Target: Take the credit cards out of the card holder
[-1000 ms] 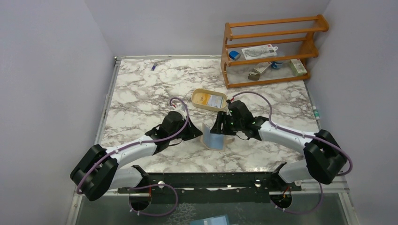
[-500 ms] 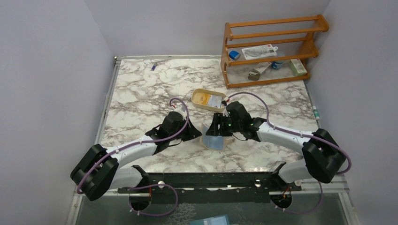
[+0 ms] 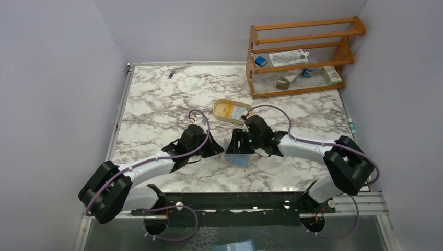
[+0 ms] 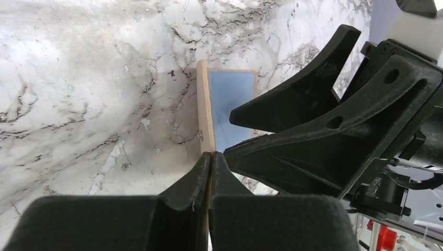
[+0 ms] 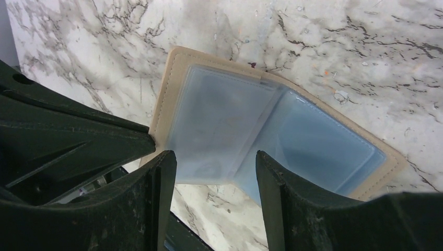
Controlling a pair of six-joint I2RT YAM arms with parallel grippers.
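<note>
Marble (image 3: 156, 104): right gripper (image 5: 214, 159) (seemingly) nearer wallet (image 5: 313, 141)

No word, number or brand can be read in any view. On the wooden rack (image 3: 308, 24) a flat white packet (image 3: 288, 57) carries dark print and a red mark, both too small to make out. Seen close from the right wrist, the card holder (image 5: 313, 141) shows only blurred shapes behind its pale blue sleeves, with no legible lettering.
</note>
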